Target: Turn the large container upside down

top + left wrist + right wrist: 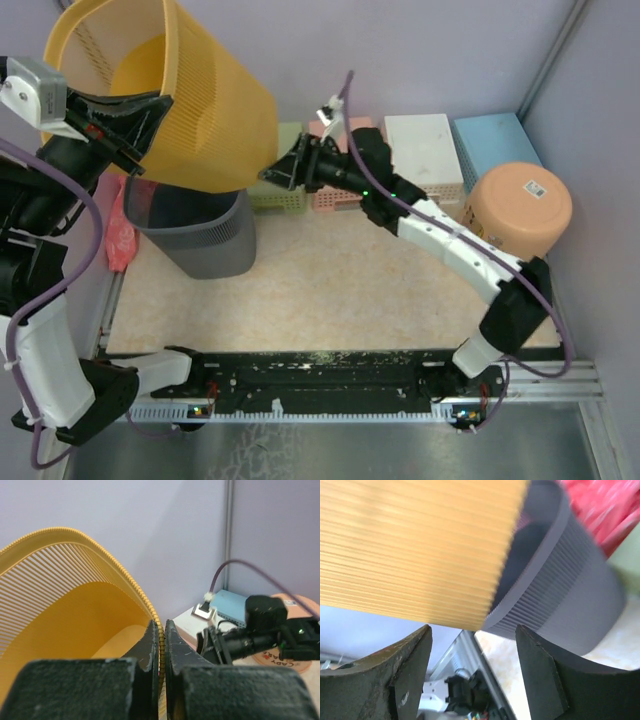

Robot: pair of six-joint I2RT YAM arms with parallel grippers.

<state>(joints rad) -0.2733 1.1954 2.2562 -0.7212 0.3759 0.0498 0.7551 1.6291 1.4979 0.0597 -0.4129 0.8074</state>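
We hold the yellow slatted bin (205, 100) pinched by its rim in our left gripper (162, 647), tilted in the air above the grey bin (200, 240). Our right gripper (278, 172) hangs spread beside its base. We judge the flip is barely begun.

— How's the light?
— Bright, even, soft; faint shadows.
— Sharp?
— From above, yes. The right wrist view smears the yellow basket (415, 545); the left fingers (150, 650), close up, look soft.
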